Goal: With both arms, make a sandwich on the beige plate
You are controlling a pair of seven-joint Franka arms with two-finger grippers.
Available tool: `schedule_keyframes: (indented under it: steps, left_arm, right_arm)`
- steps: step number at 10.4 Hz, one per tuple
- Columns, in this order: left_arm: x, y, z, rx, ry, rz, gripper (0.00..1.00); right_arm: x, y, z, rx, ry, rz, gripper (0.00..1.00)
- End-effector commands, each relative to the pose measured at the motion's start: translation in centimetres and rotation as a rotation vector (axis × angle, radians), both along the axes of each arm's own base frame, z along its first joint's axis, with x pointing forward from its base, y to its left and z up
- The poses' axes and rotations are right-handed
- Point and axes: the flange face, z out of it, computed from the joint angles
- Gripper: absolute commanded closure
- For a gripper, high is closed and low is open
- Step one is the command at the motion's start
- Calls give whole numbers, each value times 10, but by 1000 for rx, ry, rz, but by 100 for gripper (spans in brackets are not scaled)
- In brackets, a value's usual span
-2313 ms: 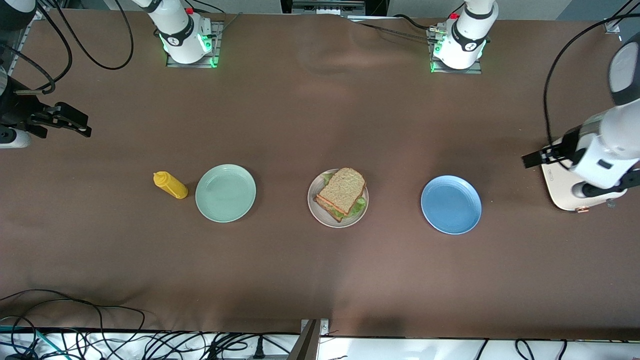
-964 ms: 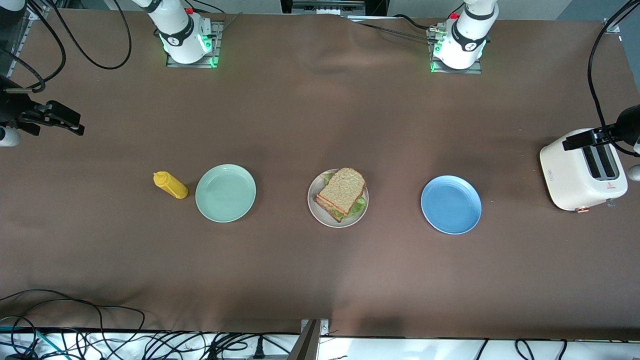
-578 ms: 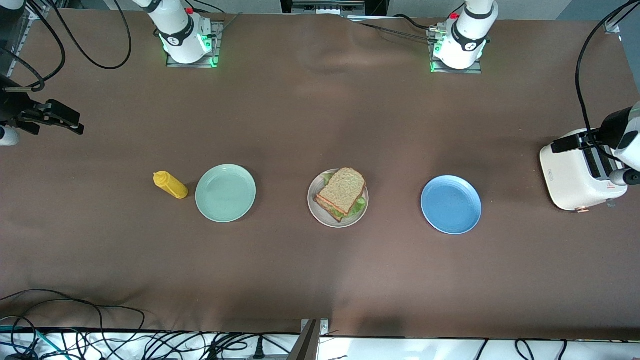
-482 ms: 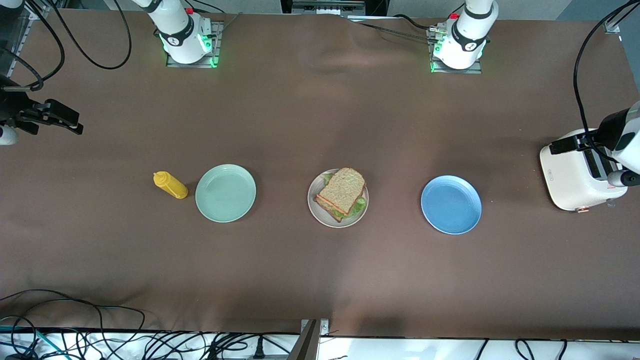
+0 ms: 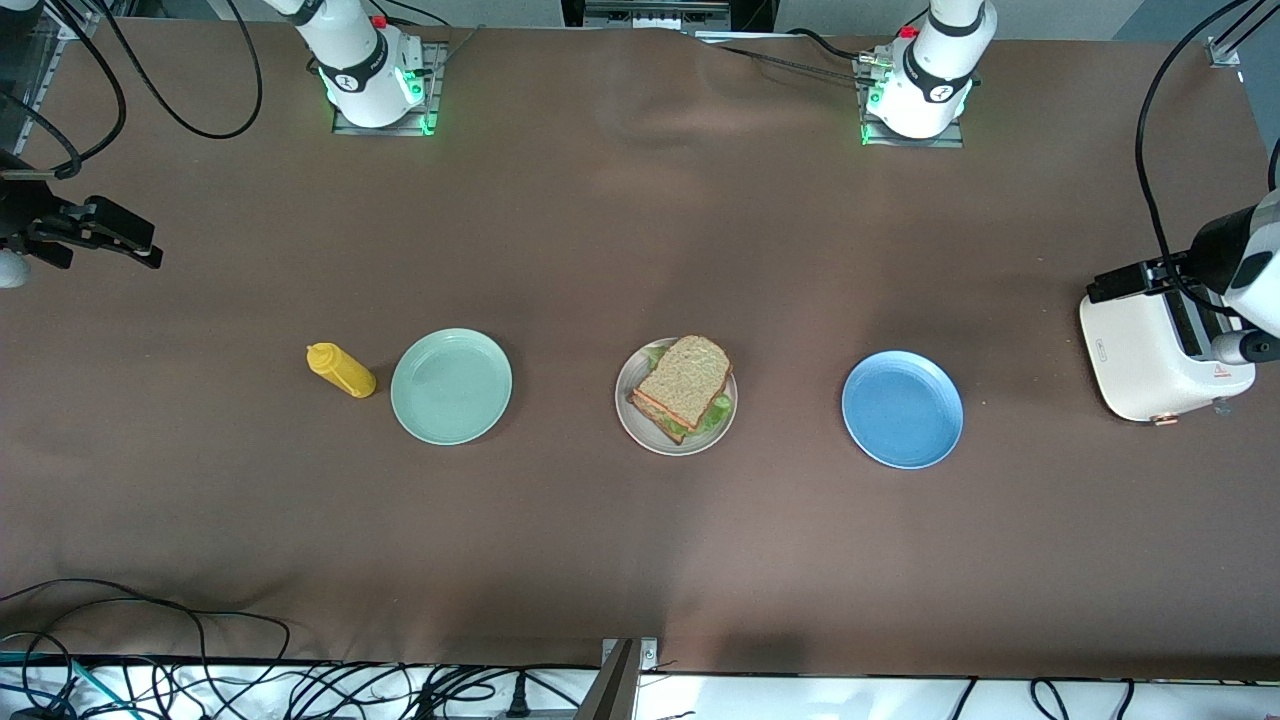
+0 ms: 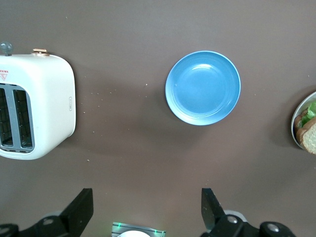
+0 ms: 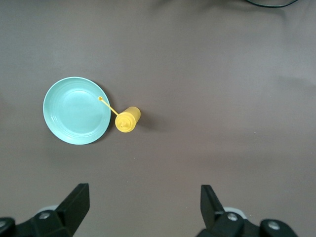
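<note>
The sandwich [image 5: 684, 383] lies assembled on the beige plate [image 5: 630, 418] at the middle of the table. Its top slice is brown bread, with green lettuce and an orange-red layer showing at the edges. My left gripper [image 5: 1100, 287] hangs open and empty over the toaster's edge at the left arm's end. The left wrist view shows that gripper [image 6: 147, 198] wide apart, with the sandwich [image 6: 309, 133] just at the picture's border. My right gripper [image 5: 150, 250] hangs open and empty over the right arm's end of the table. The right wrist view shows it [image 7: 144, 193] high above the table.
A white toaster [image 5: 1150, 355] [image 6: 39, 106] stands at the left arm's end. A blue plate [image 5: 902, 408] [image 6: 203, 87] lies between it and the sandwich. Toward the right arm's end lie a mint green plate [image 5: 451, 386] [image 7: 76, 110] and a yellow mustard bottle [image 5: 342, 370] [image 7: 127, 120].
The left arm rose from low over the toaster, and its gripper has since crept slightly toward the table's middle. The right gripper drifted a little toward its end. The sandwich has not moved.
</note>
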Motion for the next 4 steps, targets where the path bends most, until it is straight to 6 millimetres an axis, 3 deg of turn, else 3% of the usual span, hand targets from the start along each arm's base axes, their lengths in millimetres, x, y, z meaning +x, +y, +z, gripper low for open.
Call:
schedule_keyframes:
  steps: [1,4]
  left_arm:
    - [-8,0,1,-25,-12,-34,0]
    - [-5,3,-3,-22,-6,-33,0]
  right_arm:
    - [-3,-1,9,3,2,8,0]
    - [-3,-1,9,3,-1,8,0]
